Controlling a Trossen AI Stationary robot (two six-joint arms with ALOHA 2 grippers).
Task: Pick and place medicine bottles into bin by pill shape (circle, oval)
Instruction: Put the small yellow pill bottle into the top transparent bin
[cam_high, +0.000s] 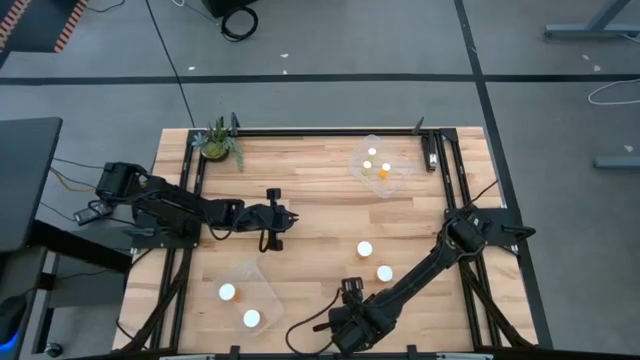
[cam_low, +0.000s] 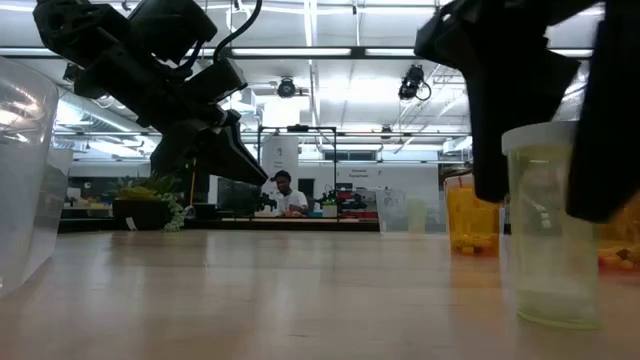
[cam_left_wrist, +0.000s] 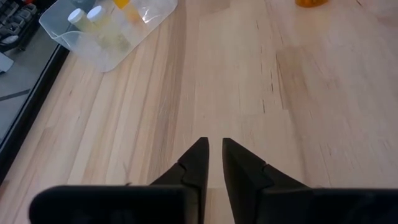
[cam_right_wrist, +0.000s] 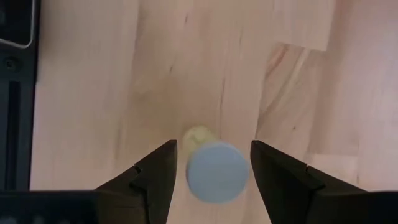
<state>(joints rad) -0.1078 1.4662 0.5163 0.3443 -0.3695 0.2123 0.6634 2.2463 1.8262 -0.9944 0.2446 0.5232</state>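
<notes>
Step in hand: judged from the frames, the right arm is closing in on one small medicine bottle with a pale body and round white cap (cam_right_wrist: 215, 170) that stands near the tabletop's front edge, right of its middle.
Right gripper (cam_right_wrist: 213, 163): fingers about half open, one on each side of the cap, neither touching it; the bottle stands upright between them.
Doing it well: keep the cap centred between the fingers, come down far enough to take the body rather than the cap rim, and close evenly so the bottle is not tipped or pushed along the wood.
Left gripper (cam_left_wrist: 213, 149): fingers nearly together with only a thin slit, holding nothing, above bare wood near the tabletop's middle; this arm waits.
Other bottles: two white-capped ones (cam_high: 365, 248) stand free on the wooden tabletop (cam_high: 320, 180), a little right of its middle.
Bins: a clear plastic bin (cam_high: 380, 165) near the back right corner holds several bottles; a second clear bin (cam_high: 245, 295) near the front left corner holds two.
View differences: the right wrist view and the low view show the cap sitting between the fingers; the high view hides that bottle under the arm but shows both bins. The low view shows the bottle's pale translucent body (cam_low: 552, 225), and a person far off in the room.
</notes>
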